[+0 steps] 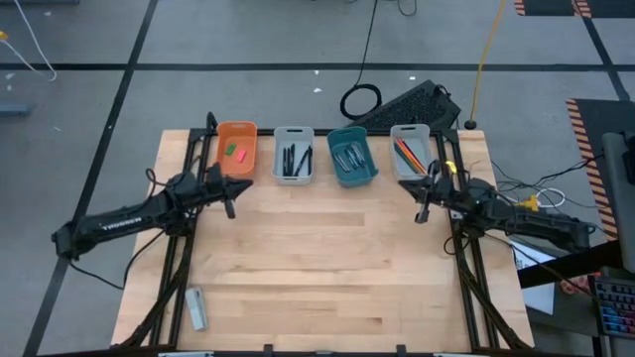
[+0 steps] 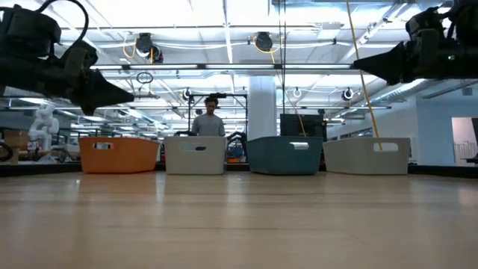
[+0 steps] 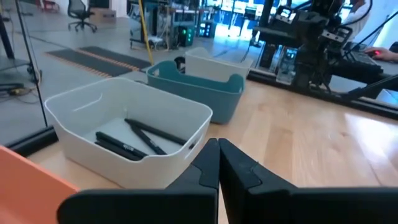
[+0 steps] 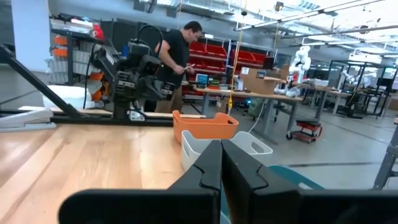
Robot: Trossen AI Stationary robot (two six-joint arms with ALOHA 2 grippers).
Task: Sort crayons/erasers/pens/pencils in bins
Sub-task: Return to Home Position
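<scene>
Four bins stand in a row along the table's far edge. The orange bin (image 1: 236,147) holds a green and a pink-red eraser. A grey-white bin (image 1: 294,154) holds dark pens (image 3: 134,140). The teal bin (image 1: 352,156) holds grey sticks, and a second grey-white bin (image 1: 412,149) holds orange and red sticks. My left gripper (image 1: 230,203) hovers shut and empty just near of the orange bin, fingers together (image 3: 219,163). My right gripper (image 1: 421,210) hovers shut and empty near of the right grey-white bin, fingers together (image 4: 221,163). Both are raised above the table (image 2: 239,217).
A small grey-white object (image 1: 195,307) lies near the table's near-left corner. A dark slab (image 1: 412,104) and a cable loop lie on the floor beyond the far edge. A person (image 2: 209,119) stands in the room behind the bins. Bare wood spans the table's middle.
</scene>
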